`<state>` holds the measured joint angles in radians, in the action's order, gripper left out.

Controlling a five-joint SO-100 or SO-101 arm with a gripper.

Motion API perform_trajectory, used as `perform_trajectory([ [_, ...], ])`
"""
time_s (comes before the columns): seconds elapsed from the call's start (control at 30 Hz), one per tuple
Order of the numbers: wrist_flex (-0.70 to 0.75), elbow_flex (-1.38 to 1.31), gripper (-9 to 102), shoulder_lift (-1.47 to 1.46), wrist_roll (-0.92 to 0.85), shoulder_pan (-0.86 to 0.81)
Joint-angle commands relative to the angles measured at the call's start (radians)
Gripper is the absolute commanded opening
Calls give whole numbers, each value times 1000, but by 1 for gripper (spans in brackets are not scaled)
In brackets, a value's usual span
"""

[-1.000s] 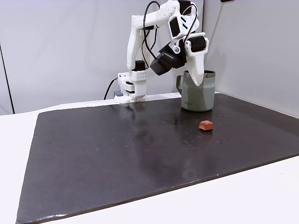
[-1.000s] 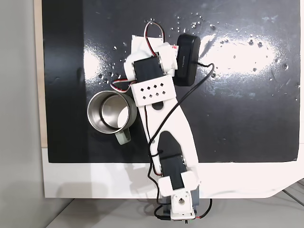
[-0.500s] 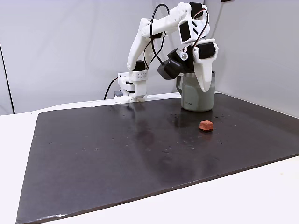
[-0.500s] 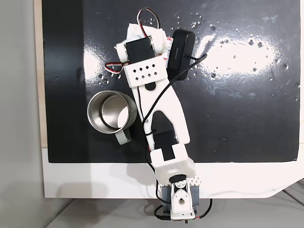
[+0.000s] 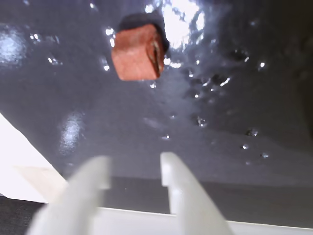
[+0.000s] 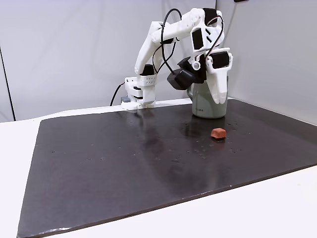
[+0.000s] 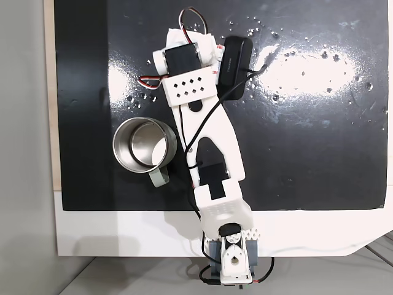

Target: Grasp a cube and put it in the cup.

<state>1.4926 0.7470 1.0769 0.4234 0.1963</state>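
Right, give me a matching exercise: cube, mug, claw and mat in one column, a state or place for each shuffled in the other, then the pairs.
Things:
1. cube
2. mug
3. claw
4. mat

States or places:
A. open, hanging above the mat
B. black, glossy, dotted with droplets
C. upright, nothing inside it
D. lying loose on the mat in front of the mug

Pairs: 1-D, 2-C, 3-A, 4-B
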Motion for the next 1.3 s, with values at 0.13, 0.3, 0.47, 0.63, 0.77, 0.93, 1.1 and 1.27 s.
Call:
perform_trajectory([
  [0.13,5,-66,28,-2,-8,-23],
  [0.3,5,-81,29,-31,-14,-23],
  [0.47,9,-127,30,-97,-18,-21],
  [0.63,14,-184,30,-178,-25,-23],
  [0.77,15,-225,30,-239,-31,-25],
  [0.93,17,-267,29,-307,-37,-31],
  [1.1,21,-307,29,-364,-48,-34],
  [1.27,21,-337,28,-407,-49,-37],
])
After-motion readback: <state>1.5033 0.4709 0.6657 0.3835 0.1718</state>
